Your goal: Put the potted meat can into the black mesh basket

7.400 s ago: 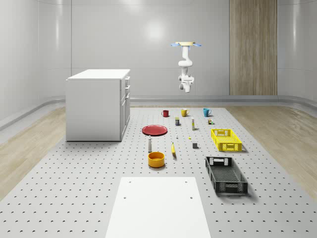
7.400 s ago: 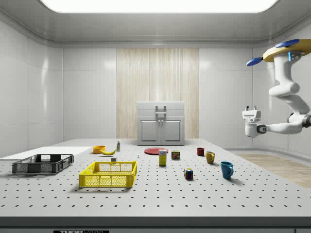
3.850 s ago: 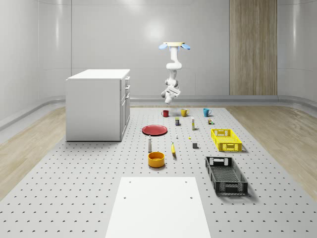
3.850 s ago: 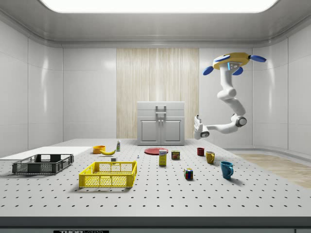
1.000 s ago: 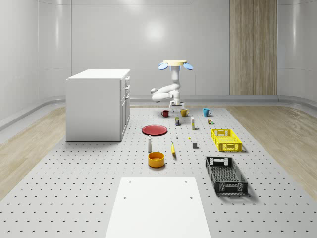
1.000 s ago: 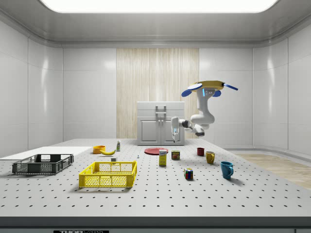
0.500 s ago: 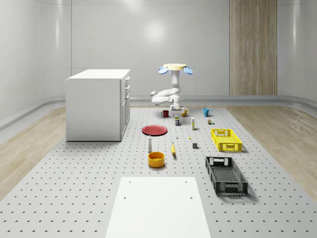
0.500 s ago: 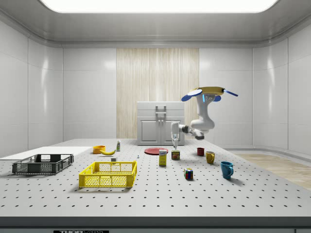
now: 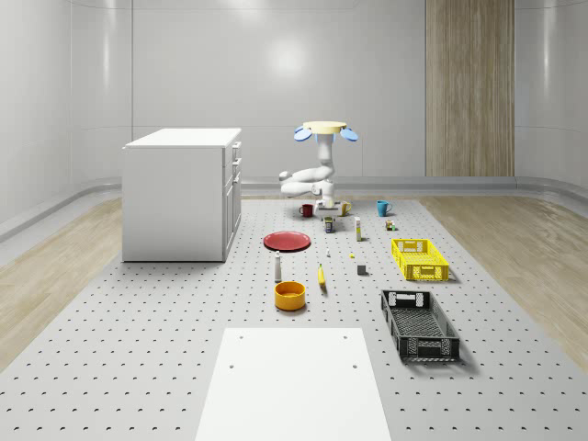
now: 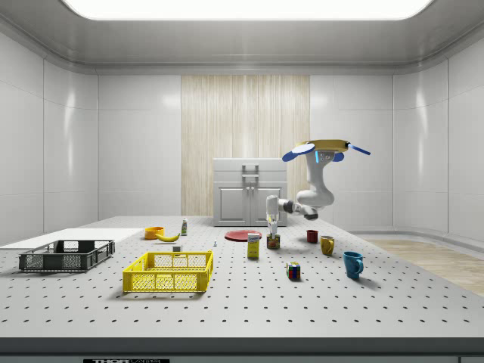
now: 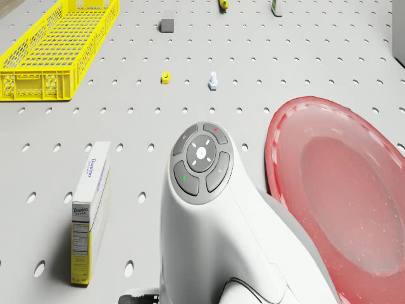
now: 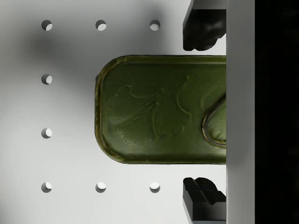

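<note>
Hovering low over the far end of the grey perforated table [image 9: 138, 367], the drone [image 9: 324, 129] hangs its gripper [image 9: 328, 208] just above the small potted meat can [image 9: 329, 224]; the black mesh basket [image 9: 419, 323] lies well apart.

Side view: gripper [image 10: 271, 224] directly over the can [image 10: 273, 241].

Drone view: yellow-and-white box [image 11: 90, 209] beside the arm reads "Domino".

Wrist view: fingers [image 12: 202, 29] open, straddling the can's green embossed lid [image 12: 161, 109]. Judged step: pre-grasp; next calls for lowering and closing.
</note>
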